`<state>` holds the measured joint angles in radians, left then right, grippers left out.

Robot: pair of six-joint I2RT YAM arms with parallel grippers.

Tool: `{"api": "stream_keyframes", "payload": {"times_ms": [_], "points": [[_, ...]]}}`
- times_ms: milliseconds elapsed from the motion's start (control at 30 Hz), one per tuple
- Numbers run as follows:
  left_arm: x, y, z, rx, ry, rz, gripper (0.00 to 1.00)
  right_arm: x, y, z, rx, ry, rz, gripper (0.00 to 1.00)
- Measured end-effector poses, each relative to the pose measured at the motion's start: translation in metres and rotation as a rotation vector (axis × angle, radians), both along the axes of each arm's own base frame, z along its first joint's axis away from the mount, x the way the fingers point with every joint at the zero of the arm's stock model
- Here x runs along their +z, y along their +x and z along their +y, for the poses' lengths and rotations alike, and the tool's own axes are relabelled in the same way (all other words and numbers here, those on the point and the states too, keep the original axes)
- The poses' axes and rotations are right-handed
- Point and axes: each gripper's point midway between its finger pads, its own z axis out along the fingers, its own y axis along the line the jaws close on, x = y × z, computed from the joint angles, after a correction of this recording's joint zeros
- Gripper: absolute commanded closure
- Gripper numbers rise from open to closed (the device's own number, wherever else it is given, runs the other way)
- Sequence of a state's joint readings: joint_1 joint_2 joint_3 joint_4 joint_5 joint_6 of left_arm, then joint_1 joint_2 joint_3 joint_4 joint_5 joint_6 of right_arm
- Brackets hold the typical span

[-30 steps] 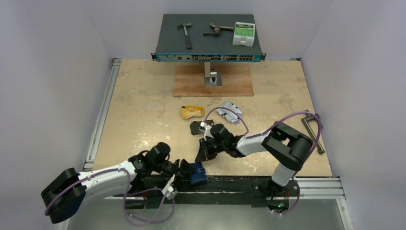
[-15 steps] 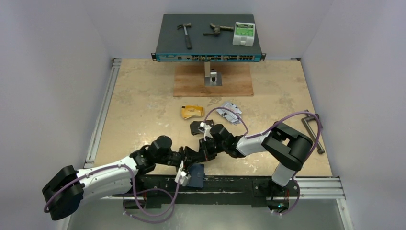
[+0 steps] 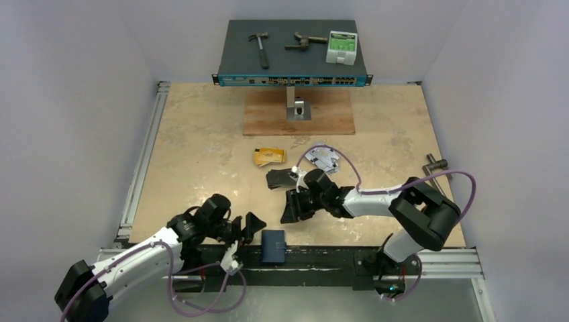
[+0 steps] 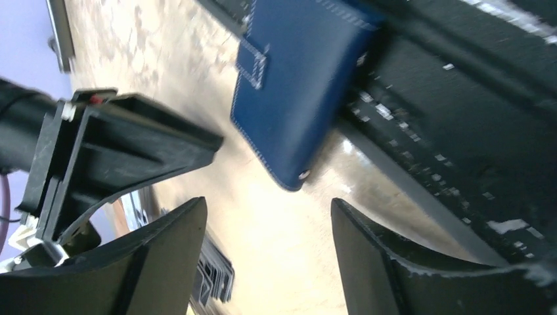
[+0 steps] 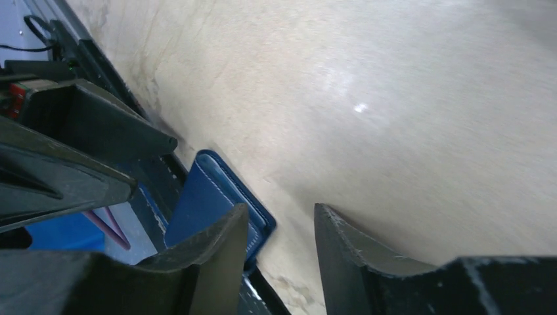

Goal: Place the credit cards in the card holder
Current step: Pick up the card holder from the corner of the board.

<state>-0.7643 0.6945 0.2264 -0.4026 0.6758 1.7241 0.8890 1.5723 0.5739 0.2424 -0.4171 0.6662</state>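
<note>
Navy-blue leather, stitched pale along its edges, makes up the card holder (image 3: 273,246). It lies shut with its snap tab across the front, at the near edge of the worktop (image 3: 201,154), and its near part rests over the black base rail (image 3: 322,257).

The left end effector (image 4: 267,210) hangs low just to the left of the card holder. Its fingers stand apart with only bare worktop between them, and it touches nothing. The right end effector (image 5: 281,213) hovers just beyond the card holder, toward the middle of the worktop. Its fingers are likewise apart and grip nothing.

The credit cards lie in three small heaps past the right end effector, well apart from the card holder. The gold-yellow cards (image 3: 269,156) are farthest left. The black cards (image 3: 278,178) sit just nearer than those, close by the right wrist. The silver-grey cards (image 3: 323,159) are to the right, partly under that arm's purple cable (image 3: 349,168).

At the back, a wooden board (image 3: 298,113) carries a small metal bracket (image 3: 296,107). Behind it stands a flat dark box (image 3: 293,64) bearing a hammer (image 3: 259,48) and a white and green case (image 3: 341,47).
</note>
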Motion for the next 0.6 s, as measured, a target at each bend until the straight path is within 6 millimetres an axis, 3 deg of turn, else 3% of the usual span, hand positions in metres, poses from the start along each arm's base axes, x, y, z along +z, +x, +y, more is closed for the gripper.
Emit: {"api": "stream_keyframes", "payload": {"times_ms": [133,233,500,600], "points": [[-0.015,-0.020,0.002,-0.126,0.004,-0.017,0.28,0.001,0.003,-0.018,-0.041,-0.029,0.006,0.55],[-0.015,-0.027,-0.005,-0.202,-0.009,-0.022,0.28,0.001,-0.006,-0.025,-0.037,-0.025,0.022,0.54],[-0.014,-0.044,-0.022,-0.320,-0.061,-0.015,0.28,0.002,-0.063,-0.046,0.022,0.069,0.148,0.52],[-0.014,-0.046,-0.025,-0.327,-0.096,-0.043,0.29,0.002,-0.074,-0.047,0.038,0.101,0.194,0.54]]}}
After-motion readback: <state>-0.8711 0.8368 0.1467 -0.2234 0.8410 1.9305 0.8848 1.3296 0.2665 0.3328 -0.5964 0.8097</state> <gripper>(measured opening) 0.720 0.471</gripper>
